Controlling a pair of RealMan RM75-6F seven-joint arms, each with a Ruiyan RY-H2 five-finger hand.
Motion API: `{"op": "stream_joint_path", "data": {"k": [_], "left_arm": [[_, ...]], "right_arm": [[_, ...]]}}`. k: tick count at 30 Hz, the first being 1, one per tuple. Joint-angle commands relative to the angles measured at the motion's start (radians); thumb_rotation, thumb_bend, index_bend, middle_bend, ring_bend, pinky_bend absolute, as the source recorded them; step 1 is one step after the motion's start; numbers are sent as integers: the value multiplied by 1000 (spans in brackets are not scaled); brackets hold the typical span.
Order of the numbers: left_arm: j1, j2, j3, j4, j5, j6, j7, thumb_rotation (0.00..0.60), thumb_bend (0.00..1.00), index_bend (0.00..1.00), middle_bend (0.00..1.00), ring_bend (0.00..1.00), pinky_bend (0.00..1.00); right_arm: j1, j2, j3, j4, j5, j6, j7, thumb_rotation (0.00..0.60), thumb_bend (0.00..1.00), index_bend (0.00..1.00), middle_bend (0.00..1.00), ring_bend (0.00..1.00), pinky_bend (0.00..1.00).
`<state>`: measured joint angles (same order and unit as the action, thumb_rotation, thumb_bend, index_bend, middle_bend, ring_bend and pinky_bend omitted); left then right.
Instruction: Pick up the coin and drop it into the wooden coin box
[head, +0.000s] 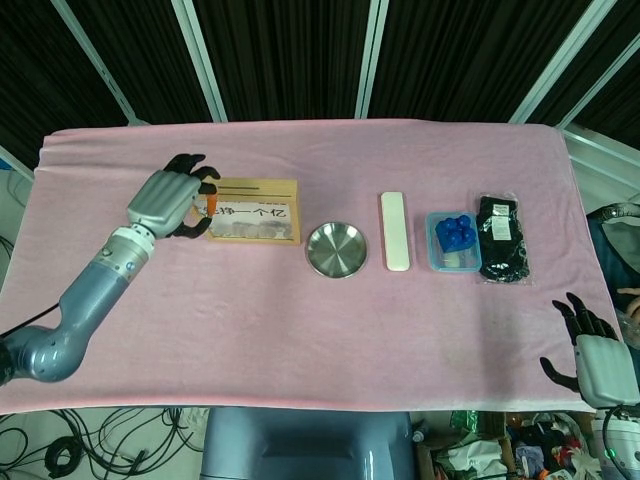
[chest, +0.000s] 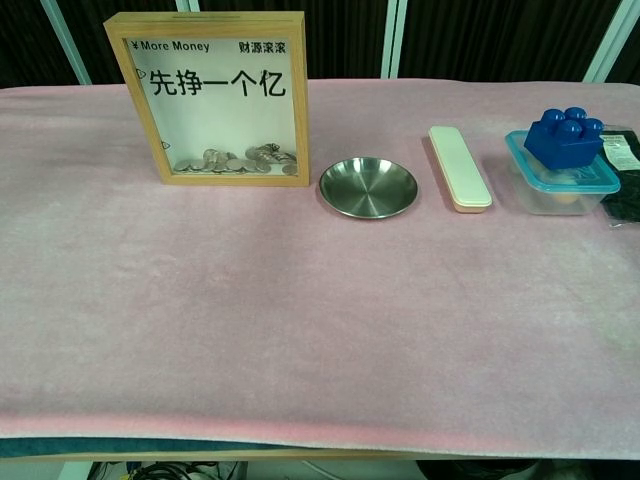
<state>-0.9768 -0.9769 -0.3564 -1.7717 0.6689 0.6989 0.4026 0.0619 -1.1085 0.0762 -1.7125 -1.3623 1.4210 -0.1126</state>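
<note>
Head view: left hand (head: 172, 200), fingers curled, over the left end of the wooden coin box (head: 255, 209), whether it holds the coin cannot be told, right hand (head: 590, 352) spread and empty at the near right; chest view: box (chest: 212, 98) upright far left, neither hand visible

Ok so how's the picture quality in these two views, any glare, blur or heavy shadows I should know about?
Head view: even light, sharp, only a soft shadow on the cloth left of the right hand. Chest view: also sharp; the box's clear front reads cleanly with no glare, the metal dish shows mild bright reflections, and neither hand appears.
</note>
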Motion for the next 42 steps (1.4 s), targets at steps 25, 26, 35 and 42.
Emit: {"op": "stream_joint_path", "data": {"k": [25, 26, 35, 42], "left_arm": [[-69, -294, -123, 607, 81, -431, -502, 600, 482, 674, 217, 0, 51], [-68, -296, -120, 612, 103, -432, -503, 600, 482, 674, 217, 0, 51], [-56, -305, -127, 624, 184, -431, -579, 600, 482, 675, 216, 0, 50], [-50, -297, -135, 612, 226, -438, -633, 600, 482, 674, 216, 0, 50]], "right_arm": [[-3, -3, 9, -2, 27, -1, -10, 600, 169, 141, 34, 146, 187], [-2, -3, 9, -2, 28, -1, -10, 600, 169, 141, 34, 146, 187], [-1, -3, 13, -2, 34, -3, -7, 600, 169, 142, 34, 146, 187], [-1, -4, 13, -2, 37, -5, -8, 600, 170, 142, 34, 146, 187]]}}
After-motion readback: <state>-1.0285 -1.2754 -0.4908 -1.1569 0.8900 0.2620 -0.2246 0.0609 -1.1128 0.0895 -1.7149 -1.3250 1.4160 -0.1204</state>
